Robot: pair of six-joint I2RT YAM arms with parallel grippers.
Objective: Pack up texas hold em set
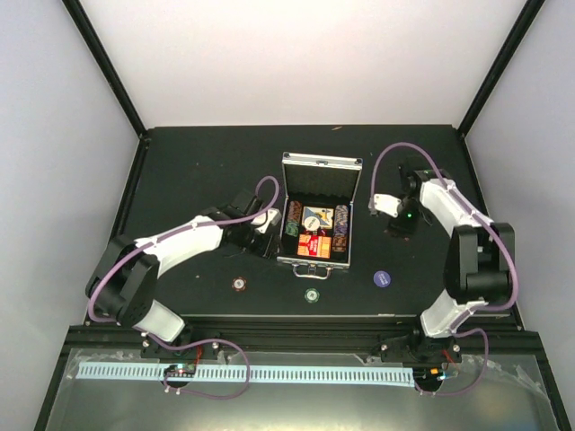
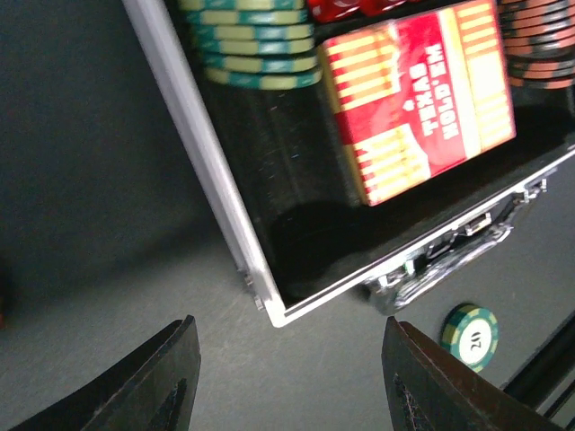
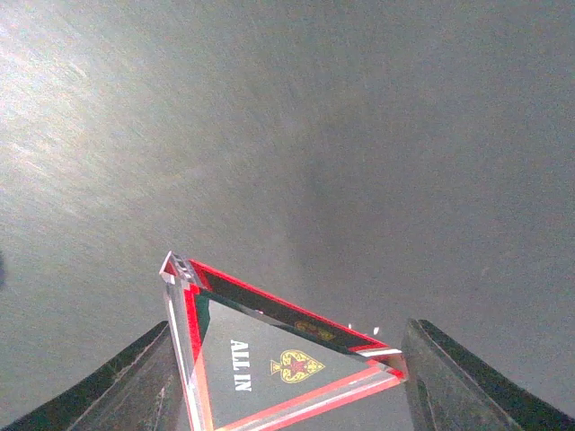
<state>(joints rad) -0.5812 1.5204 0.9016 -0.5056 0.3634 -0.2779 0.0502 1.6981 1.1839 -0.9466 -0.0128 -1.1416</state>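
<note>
We're looking down on a black table [image 1: 198, 171], with pale walls [image 1: 296, 54] closing it in on three sides, black corner posts [image 1: 106, 72], and soft light brightest on the back wall.

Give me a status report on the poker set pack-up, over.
Left hand open, empty, at near-left corner of open case. Right hand shut on ALL IN triangle, right of case. Loose on table: maroon chip, green chip, purple chip.
</note>
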